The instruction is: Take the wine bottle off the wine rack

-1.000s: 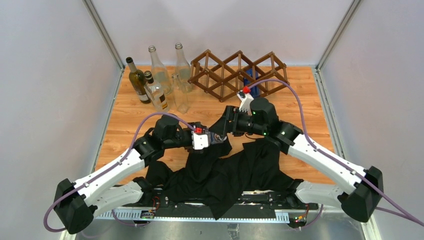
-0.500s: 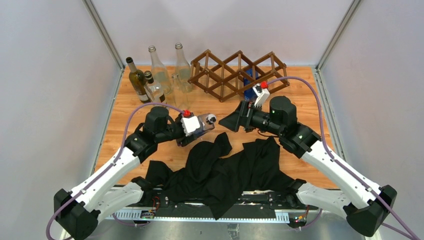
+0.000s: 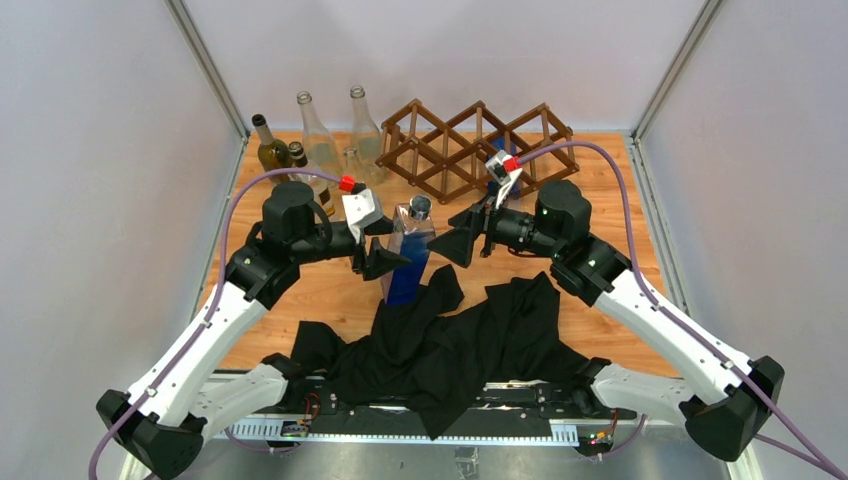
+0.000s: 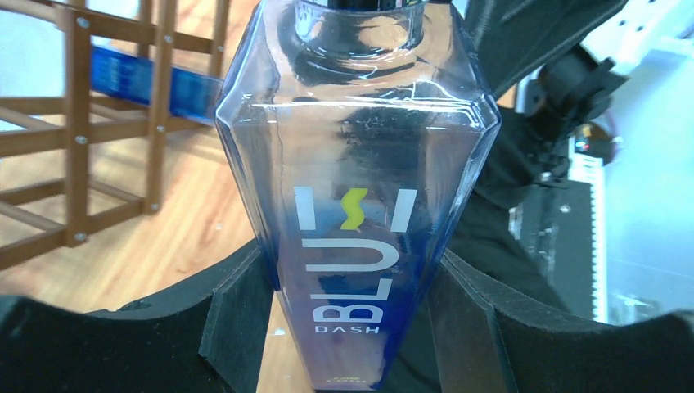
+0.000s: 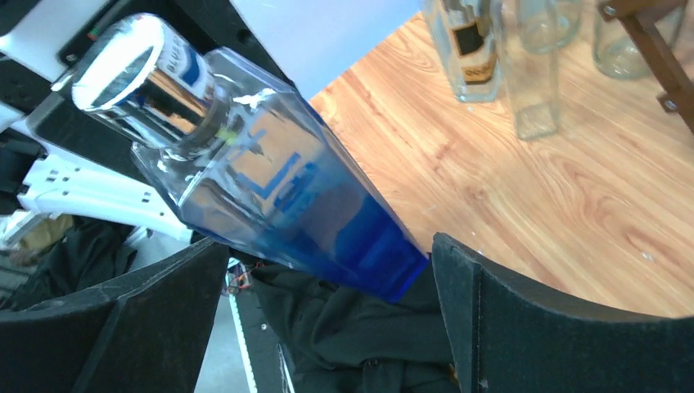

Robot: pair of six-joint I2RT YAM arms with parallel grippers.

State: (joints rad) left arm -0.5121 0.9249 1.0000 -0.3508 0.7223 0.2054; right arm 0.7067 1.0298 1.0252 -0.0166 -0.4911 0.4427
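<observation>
In the top view the wine bottle (image 3: 408, 255), clear glass with blue toward the base, is at centre frame, clear of the wine rack (image 3: 470, 145) at upper centre. Its silver cap points up-frame and its base is at the edge of the black cloth (image 3: 450, 345). The left gripper (image 3: 385, 245) is clamped on the bottle's body from the left. In the left wrist view its pads (image 4: 237, 319) press both sides level with the label. The right gripper (image 3: 458, 243) sits just right of the bottle with its jaws spread wide. Its wrist view shows the bottle (image 5: 270, 188) slanting between them, unclamped. A blue item (image 3: 497, 158) lies in the rack.
</observation>
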